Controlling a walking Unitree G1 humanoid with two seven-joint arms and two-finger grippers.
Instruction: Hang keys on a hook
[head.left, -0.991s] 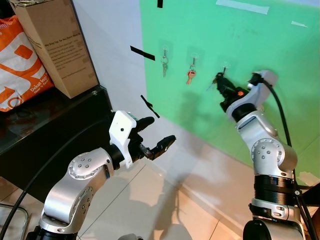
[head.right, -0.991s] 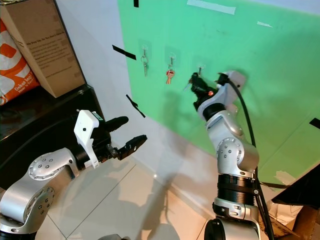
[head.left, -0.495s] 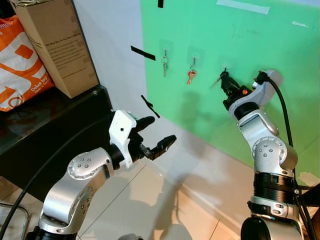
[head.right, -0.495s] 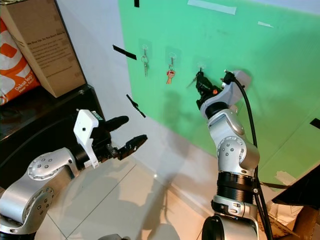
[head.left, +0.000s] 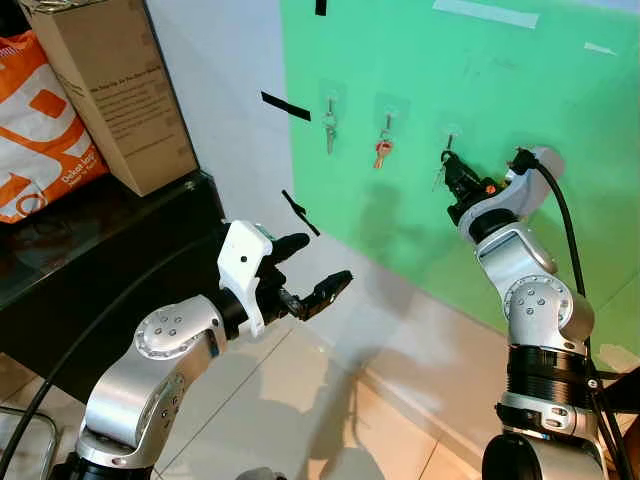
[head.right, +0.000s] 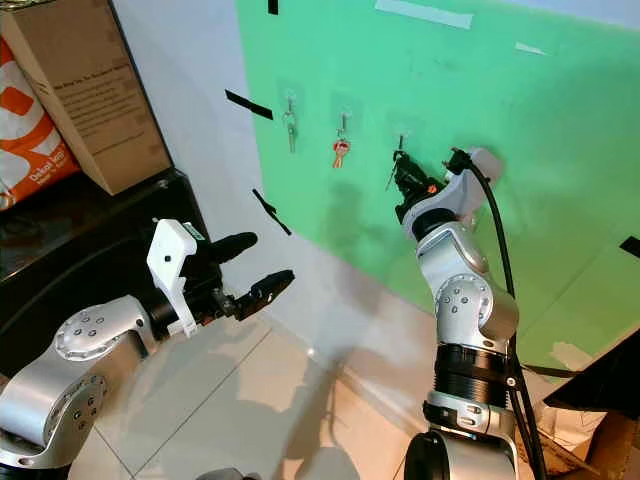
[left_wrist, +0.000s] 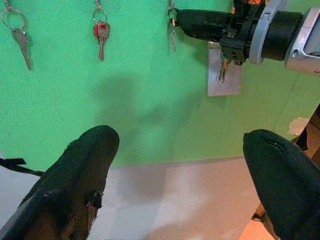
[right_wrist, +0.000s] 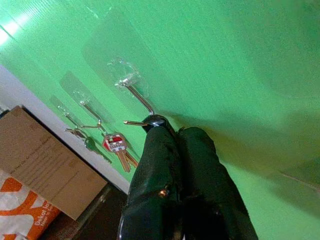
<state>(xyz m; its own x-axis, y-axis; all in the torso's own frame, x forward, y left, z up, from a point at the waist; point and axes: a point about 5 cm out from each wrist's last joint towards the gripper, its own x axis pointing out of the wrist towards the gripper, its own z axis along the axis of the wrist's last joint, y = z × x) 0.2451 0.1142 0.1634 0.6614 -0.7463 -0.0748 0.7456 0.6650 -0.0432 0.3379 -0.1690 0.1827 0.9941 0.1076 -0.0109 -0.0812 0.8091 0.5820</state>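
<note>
Three clear hooks sit in a row on the green wall panel (head.left: 480, 80). The first carries silver keys (head.left: 329, 128) and the second a red key (head.left: 382, 150). My right gripper (head.left: 448, 163) is raised at the third hook (head.left: 451, 132), shut on a key ring (right_wrist: 156, 120) that touches the hook's wire tip. A small silver key (left_wrist: 173, 39) hangs down from that ring. My left gripper (head.left: 327, 257) is held out low and to the left, well away from the wall, open and holding nothing.
A cardboard box (head.left: 110, 90) and an orange bag (head.left: 35, 130) stand on a black cabinet (head.left: 100, 270) at the left. Black tape strips (head.left: 285, 105) mark the white wall. A grey plate (left_wrist: 224, 75) is fixed to the green panel. Pale floor tiles (head.left: 330, 420) lie below.
My right gripper has moved the key ring slightly, against the third hook. The key that stuck out sideways now hangs down. The left arm has not moved.
</note>
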